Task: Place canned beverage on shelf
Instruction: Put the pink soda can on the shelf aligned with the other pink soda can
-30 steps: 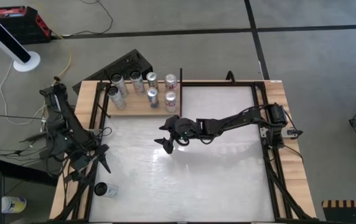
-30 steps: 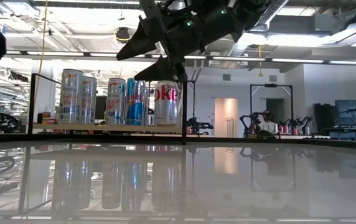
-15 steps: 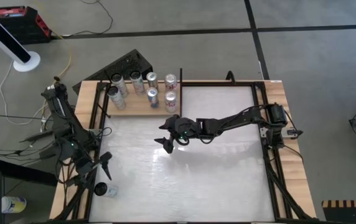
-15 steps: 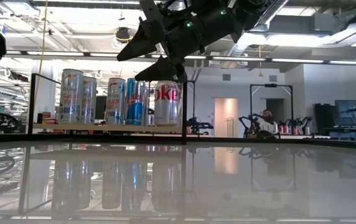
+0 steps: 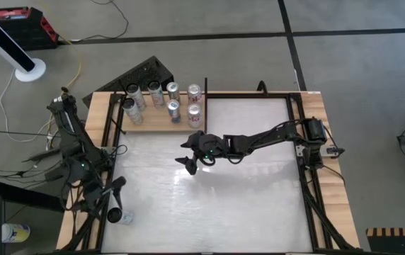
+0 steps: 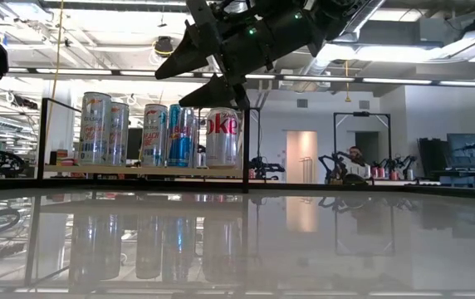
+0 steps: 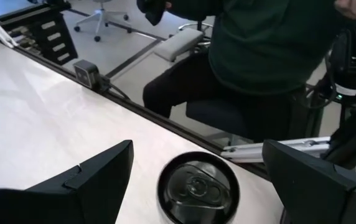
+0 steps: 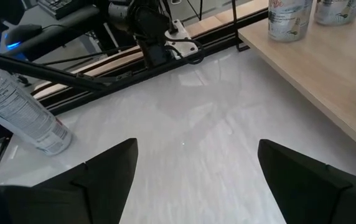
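1. Standing upright, the can point(image 5: 120, 216) is found directly ahead of the left gripper point(image 5: 110, 196), between the lines of its spread fingers; nothing is held. Its dark top end is turned upward.
2. The right gripper point(image 5: 188, 152) is likewise spread and empty, raised above the table point(image 5: 245, 205); the shelf point(image 5: 156, 119) is just beyond its tips, stocked with upright cans point(image 5: 194, 115).
3. The can is judged light, rigid if full, thin-walled, smooth and prone to rolling. A hold across the cylindrical mid-body is advised, not on the rim.
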### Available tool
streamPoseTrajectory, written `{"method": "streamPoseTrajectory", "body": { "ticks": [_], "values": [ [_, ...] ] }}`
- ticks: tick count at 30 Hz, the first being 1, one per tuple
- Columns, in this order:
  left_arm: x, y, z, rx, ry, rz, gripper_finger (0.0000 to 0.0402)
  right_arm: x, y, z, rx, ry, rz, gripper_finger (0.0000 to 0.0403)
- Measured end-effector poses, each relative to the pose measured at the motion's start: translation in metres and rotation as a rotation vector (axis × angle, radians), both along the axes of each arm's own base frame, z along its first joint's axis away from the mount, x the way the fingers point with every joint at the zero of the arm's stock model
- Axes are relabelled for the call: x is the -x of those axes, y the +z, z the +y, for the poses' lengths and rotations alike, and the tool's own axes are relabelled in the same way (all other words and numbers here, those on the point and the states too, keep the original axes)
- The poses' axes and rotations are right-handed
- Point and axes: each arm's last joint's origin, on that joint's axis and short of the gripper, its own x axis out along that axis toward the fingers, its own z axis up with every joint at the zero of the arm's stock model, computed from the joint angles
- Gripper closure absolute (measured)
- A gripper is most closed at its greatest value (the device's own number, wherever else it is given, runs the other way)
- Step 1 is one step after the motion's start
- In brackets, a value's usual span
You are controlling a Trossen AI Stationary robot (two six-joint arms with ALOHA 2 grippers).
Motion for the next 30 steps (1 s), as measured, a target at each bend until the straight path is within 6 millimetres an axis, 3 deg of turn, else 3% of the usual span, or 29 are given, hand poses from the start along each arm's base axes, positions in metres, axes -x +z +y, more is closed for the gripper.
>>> {"method": "streamPoseTrajectory", "body": {
  "ticks": [8, 20, 30],
  "values": [
    [-0.002, -0.017, -0.003, -0.002, -0.007, 0.004, 0.0061, 0.000, 0.000, 0.000, -0.004, -0.001, 0.000, 0.0047],
    [-0.002, -0.019, -0.003, -0.020, 0.002, 0.014, 0.0061, -0.001, 0.002, 0.000, -0.004, -0.001, -0.025, 0.0047],
    [-0.011, -0.034, -0.018, -0.114, 0.013, 0.095, 0.0061, -0.001, 0.002, 0.000, -0.004, -0.001, -0.025, 0.0047]
  ]
}}
